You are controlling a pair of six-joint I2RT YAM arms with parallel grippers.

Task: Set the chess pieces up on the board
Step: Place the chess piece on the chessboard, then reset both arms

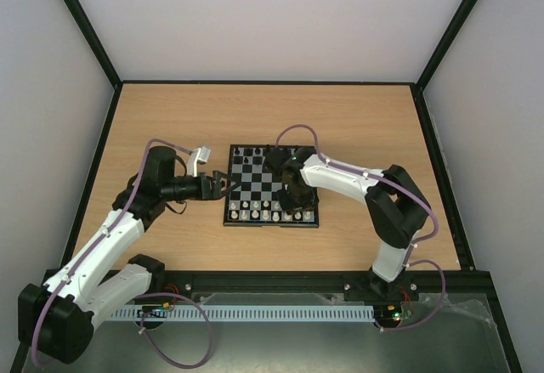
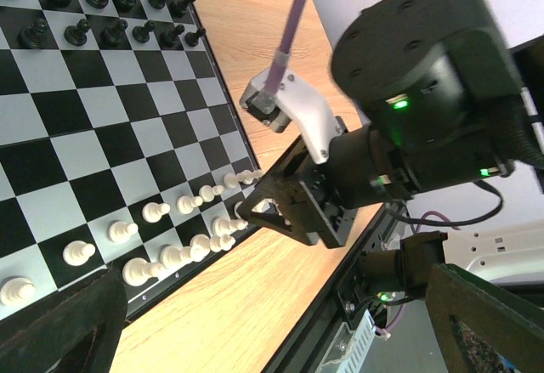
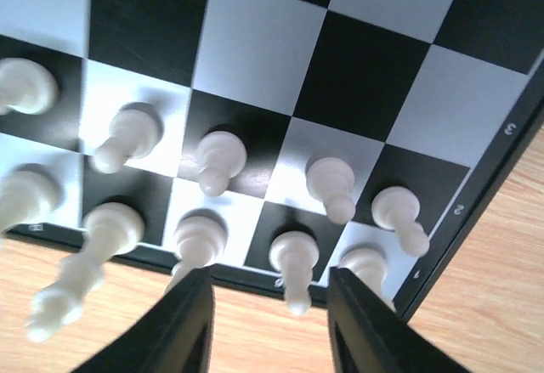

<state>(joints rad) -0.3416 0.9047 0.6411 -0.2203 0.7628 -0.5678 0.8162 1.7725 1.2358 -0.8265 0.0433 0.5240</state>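
In the top view the right arm point(image 1: 340, 178) covers the 4 o'clock corner of the board point(image 1: 255, 188), hiding its own fingers and the pieces beneath. In the right wrist view the white chess pieces point(image 3: 223, 156) are blurred, their kinds hard to tell. Those at 9 o'clock are cut off by the frame. The left wrist view cuts the board off at 9 and 12 o'clock.

The board lies mid-bench point(image 1: 170, 118). The black chess pieces point(image 1: 247, 155) are ranked along its 12 o'clock edge and the white ones along its 6 o'clock edge. A purple cable point(image 1: 293, 128) arches over the board's 1 o'clock corner.

The right fingers point(image 3: 183, 330) stand partly apart at the board's 6 o'clock edge, near that covered corner. The top of one white back-row piece shows in the gap, but neither finger visibly touches it, and they hold nothing. The left fingers point(image 2: 59, 330) are spread wide and empty, beside the board's 9 o'clock edge over bare bench.
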